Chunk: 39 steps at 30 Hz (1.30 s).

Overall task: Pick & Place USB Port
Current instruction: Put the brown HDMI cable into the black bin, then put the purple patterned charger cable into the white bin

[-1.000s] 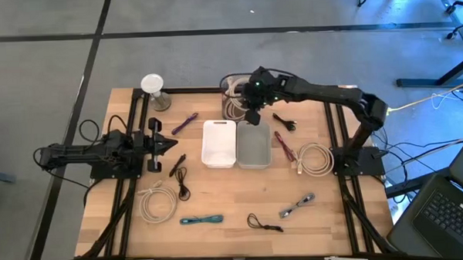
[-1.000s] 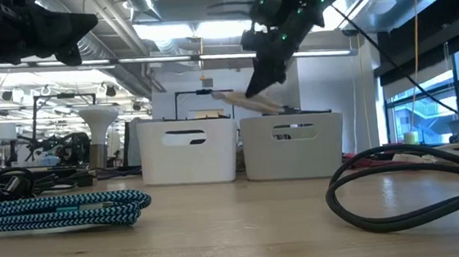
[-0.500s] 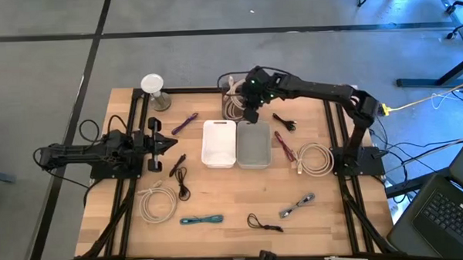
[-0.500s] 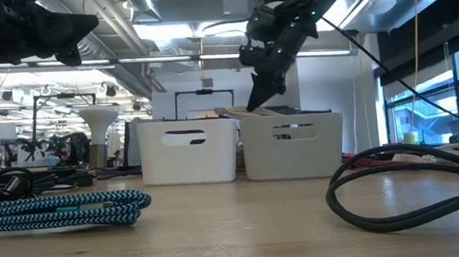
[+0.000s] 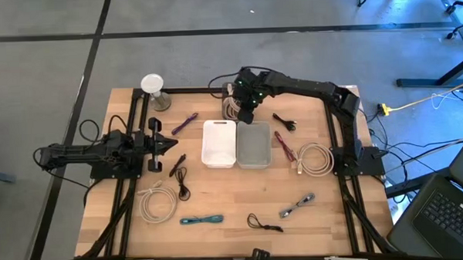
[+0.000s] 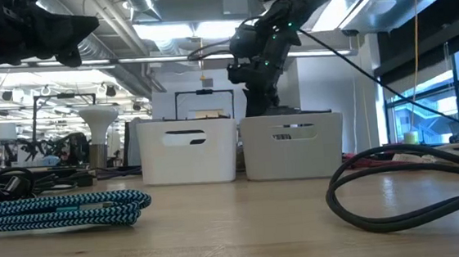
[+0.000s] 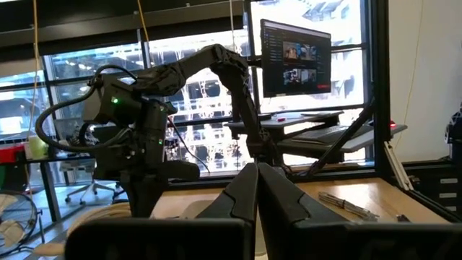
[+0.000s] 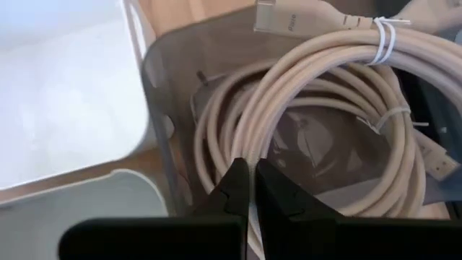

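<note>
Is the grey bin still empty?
Empty as far as visible: the high view shows only the bare floor of the grey bin; the low view cannot see inside.

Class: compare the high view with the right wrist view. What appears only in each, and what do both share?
Only the high view shows the whole table, the waiting left gripper at the table's left side, the teal cable and other cables spread about. Only the right wrist view shows the tie binding the beige cable coil and its plug. Both show the white bin, the grey bin and the shut right gripper above that coil.
</note>
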Each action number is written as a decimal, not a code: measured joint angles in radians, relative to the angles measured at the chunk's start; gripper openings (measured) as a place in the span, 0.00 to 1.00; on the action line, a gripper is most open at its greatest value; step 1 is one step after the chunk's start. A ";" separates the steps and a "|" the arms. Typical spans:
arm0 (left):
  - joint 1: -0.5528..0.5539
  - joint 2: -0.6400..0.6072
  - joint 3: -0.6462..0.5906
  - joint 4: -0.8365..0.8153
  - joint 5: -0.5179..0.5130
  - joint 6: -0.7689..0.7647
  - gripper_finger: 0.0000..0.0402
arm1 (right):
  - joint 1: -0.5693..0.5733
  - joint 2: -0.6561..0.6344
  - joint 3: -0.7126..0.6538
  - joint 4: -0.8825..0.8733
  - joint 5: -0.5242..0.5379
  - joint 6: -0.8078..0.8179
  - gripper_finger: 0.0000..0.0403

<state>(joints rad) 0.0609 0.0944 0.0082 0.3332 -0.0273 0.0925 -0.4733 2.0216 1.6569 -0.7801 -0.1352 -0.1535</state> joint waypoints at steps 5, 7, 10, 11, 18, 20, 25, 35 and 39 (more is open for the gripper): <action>0.000 0.000 0.000 0.000 0.000 0.000 0.01 | 0.003 0.000 0.000 0.000 0.001 0.014 0.16; 0.000 0.000 0.000 0.000 0.000 0.000 0.01 | 0.009 0.000 0.000 0.004 0.001 0.014 0.23; 0.000 0.000 0.000 -0.001 0.001 0.000 0.01 | 0.016 0.000 0.000 0.010 0.001 0.012 0.32; 0.000 0.000 0.000 -0.003 0.001 0.000 0.01 | 0.018 0.000 0.000 0.009 0.001 0.014 0.34; 0.000 0.000 0.000 -0.045 0.000 -0.001 0.01 | 0.044 -0.078 0.000 -0.032 0.016 0.019 0.40; 0.000 0.000 0.000 -0.045 -0.001 -0.001 0.01 | 0.071 -0.126 0.000 -0.052 0.015 0.019 0.40; 0.000 0.000 0.000 -0.045 -0.005 -0.021 0.01 | 0.164 -0.239 0.000 -0.135 0.011 0.044 0.40; 0.000 0.000 0.000 -0.151 -0.113 -0.081 0.01 | 0.412 -0.417 -0.022 -0.353 0.218 0.209 0.40; 0.000 0.005 0.001 -0.164 -0.162 -0.093 0.01 | 0.501 -0.491 -0.118 -0.341 0.275 0.282 0.40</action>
<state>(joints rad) 0.0609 0.0996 0.0090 0.1687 -0.1892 -0.0006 0.0276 1.5305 1.5394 -1.1209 0.1398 0.1282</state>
